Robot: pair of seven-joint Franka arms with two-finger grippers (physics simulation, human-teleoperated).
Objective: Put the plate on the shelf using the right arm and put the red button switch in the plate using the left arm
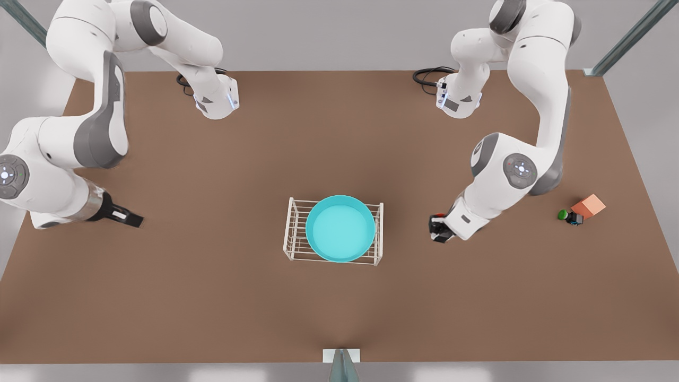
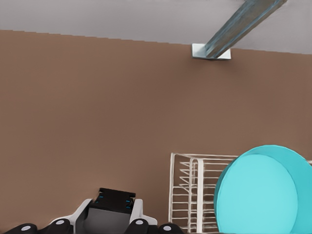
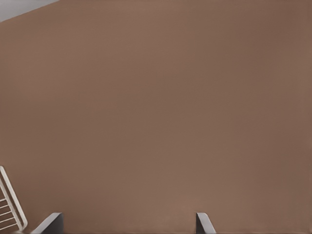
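Note:
The teal plate [image 1: 340, 228] [image 2: 258, 195] lies on top of the white wire shelf [image 1: 295, 233] [image 2: 187, 195] at the table's middle. At the front view's right of the shelf, my left gripper [image 1: 439, 229] [image 2: 113, 217] is shut on the red button switch [image 1: 437, 217]. The switch's dark base [image 2: 114, 201] sits between the fingers, and I cannot tell whether it touches the table. Far off at the front view's left, my right gripper [image 1: 127, 216] [image 3: 127, 225] waits open over bare table, with a corner of the shelf [image 3: 7, 204] beside it.
A green-capped button switch [image 1: 563, 215] and an orange block [image 1: 589, 205] lie near the table's edge at the front view's right. A metal post [image 1: 342, 366] [image 2: 234, 29] stands at the table's near edge. Both arm bases sit at the far side.

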